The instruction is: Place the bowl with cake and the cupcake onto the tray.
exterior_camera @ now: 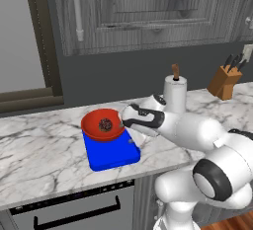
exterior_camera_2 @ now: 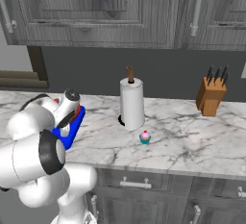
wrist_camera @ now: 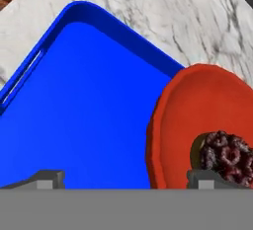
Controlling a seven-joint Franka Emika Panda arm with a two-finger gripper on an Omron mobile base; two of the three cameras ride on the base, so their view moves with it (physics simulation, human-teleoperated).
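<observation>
The red bowl with cake [exterior_camera: 103,124] rests on the far end of the blue tray [exterior_camera: 111,152], a dark lump of cake at its centre. My gripper [exterior_camera: 123,123] is at the bowl's right rim. In the hand view the gripper [wrist_camera: 126,178] is open, its fingertips [wrist_camera: 49,177] wide apart, with the bowl's rim [wrist_camera: 158,125] between them and the tray floor [wrist_camera: 84,105] below. The cupcake [exterior_camera_2: 145,137], teal wrapper and pink top, stands on the counter well to the right of the tray [exterior_camera_2: 67,134], in front of the paper towel roll.
A paper towel roll [exterior_camera_2: 131,104] stands upright behind the cupcake. A wooden knife block [exterior_camera_2: 210,95] sits at the back right. Marble counter [exterior_camera: 39,150] stretches left of the tray; its front edge runs close to the tray's near end.
</observation>
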